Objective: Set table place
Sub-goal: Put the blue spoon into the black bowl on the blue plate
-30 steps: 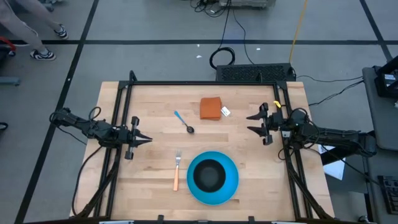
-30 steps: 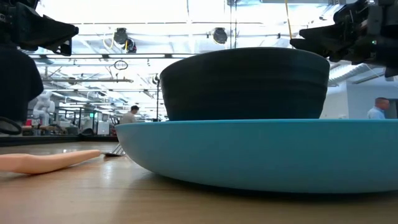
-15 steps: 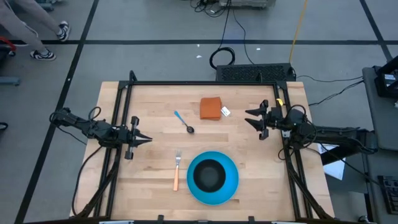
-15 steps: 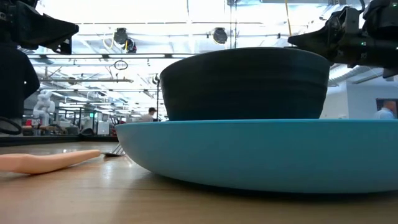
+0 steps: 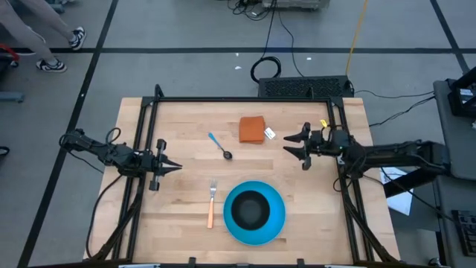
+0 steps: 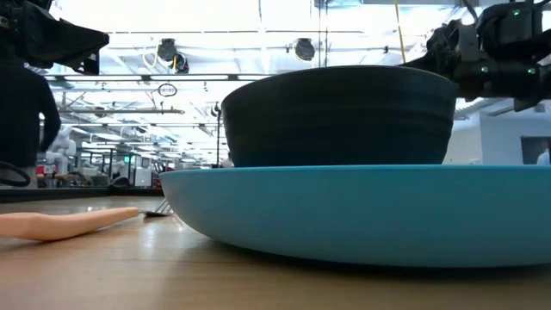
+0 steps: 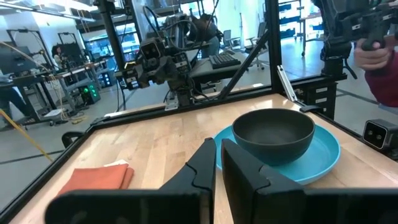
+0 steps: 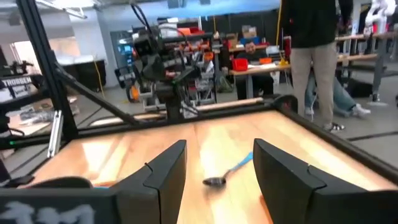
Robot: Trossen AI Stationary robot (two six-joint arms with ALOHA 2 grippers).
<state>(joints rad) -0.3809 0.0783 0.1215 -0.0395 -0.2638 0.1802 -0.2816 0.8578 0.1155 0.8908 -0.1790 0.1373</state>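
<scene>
A black bowl stands in a round blue plate at the table's near middle. An orange-handled fork lies left of the plate. A blue-handled spoon lies farther back; it also shows in the right wrist view. My right gripper is open above the table's right part, its fingers pointing left, empty. My left gripper is shut and empty at the table's left side, pointing right.
A folded orange cloth with a white tag lies at the table's far middle, left of my right gripper. The black frame runs along the table's edges. People stand in the room beyond the table.
My right gripper has moved toward the table's left edge, away from the right frame rail and nearer the orange cloth, staying open. Nothing on the table has moved.
</scene>
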